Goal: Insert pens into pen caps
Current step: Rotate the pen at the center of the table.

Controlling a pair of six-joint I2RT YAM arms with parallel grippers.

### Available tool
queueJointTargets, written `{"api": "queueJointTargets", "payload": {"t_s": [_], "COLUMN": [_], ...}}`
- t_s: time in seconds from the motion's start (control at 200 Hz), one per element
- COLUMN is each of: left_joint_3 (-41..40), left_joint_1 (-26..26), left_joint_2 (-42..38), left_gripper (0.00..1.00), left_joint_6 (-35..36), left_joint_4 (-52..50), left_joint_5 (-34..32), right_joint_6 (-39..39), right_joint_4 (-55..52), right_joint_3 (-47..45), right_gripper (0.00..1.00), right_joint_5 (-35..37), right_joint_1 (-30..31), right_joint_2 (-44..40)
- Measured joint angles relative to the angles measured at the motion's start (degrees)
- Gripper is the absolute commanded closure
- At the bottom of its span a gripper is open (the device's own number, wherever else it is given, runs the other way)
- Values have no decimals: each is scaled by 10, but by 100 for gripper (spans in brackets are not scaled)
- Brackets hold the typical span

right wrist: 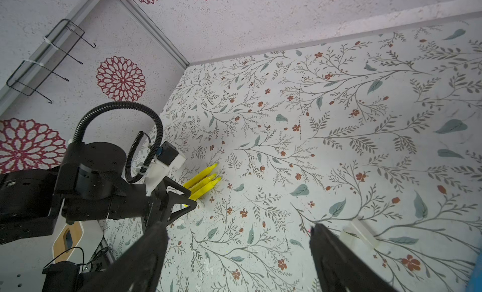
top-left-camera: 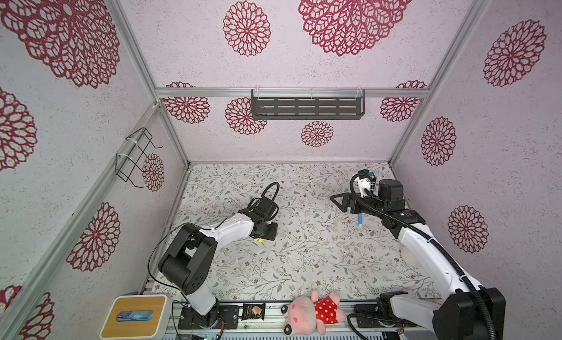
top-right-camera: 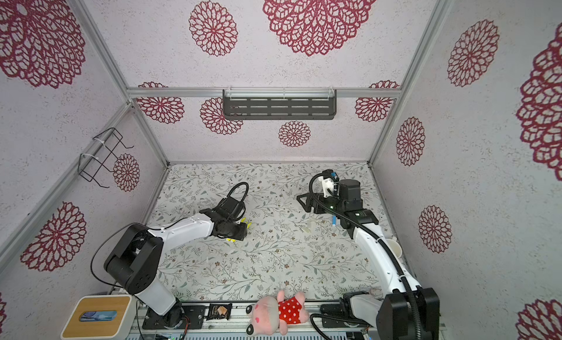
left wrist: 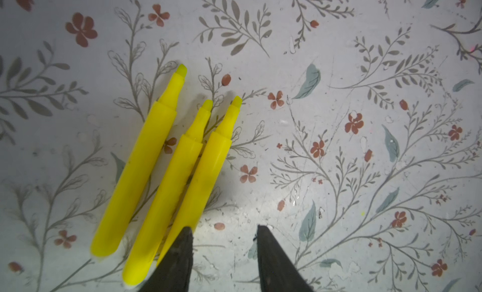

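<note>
Three yellow pens (left wrist: pixel 167 196) lie side by side on the flowered table cover, tips pointing the same way. My left gripper (left wrist: pixel 224 228) hovers low over their rear ends. It is open, with one finger (left wrist: pixel 182 251) over the outermost pen and only bare cover between the jaws. In a top view the yellow pens (top-right-camera: pixel 248 225) peek out from under the left gripper (top-right-camera: pixel 235 232). A blue pen (top-left-camera: pixel 360 221) lies under the right arm. A whitish pen cap (top-left-camera: pixel 335 225) lies left of it. My right gripper (right wrist: pixel 236 226) is wide open and empty, and the pen cap (right wrist: pixel 360 233) lies just outside one finger.
A pink plush pig (top-left-camera: pixel 313 312), a snack packet (top-left-camera: pixel 254 311) and a tissue box (top-left-camera: pixel 133 315) sit along the front edge. A white cup (top-right-camera: pixel 393 247) stands by the right wall. A black shelf (top-left-camera: pixel 307 107) and a wire rack (top-left-camera: pixel 137 159) hang on the walls.
</note>
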Motion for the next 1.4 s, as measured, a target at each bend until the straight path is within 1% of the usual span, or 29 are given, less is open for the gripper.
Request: {"api": "queueJointTargets", "payload": {"t_s": [0.715, 0.891, 1.116, 1.401], "left_joint_3": [1, 1, 1, 21], "left_joint_1": [9, 9, 9, -7], "left_joint_2": [20, 23, 23, 50], "left_gripper": [58, 62, 63, 63], "left_joint_6": [18, 19, 18, 17], "left_joint_4": [-10, -11, -14, -29], "left_joint_5": [-2, 0, 3, 0], "right_joint_6": [0, 0, 0, 0], "right_joint_4": [12, 12, 12, 19], "right_joint_3": [-10, -10, -10, -10], "right_gripper": [13, 14, 15, 16], "right_joint_5": [-11, -14, -14, -14], "right_joint_1": [5, 6, 6, 6], "right_joint_2": [0, 0, -6, -12]}}
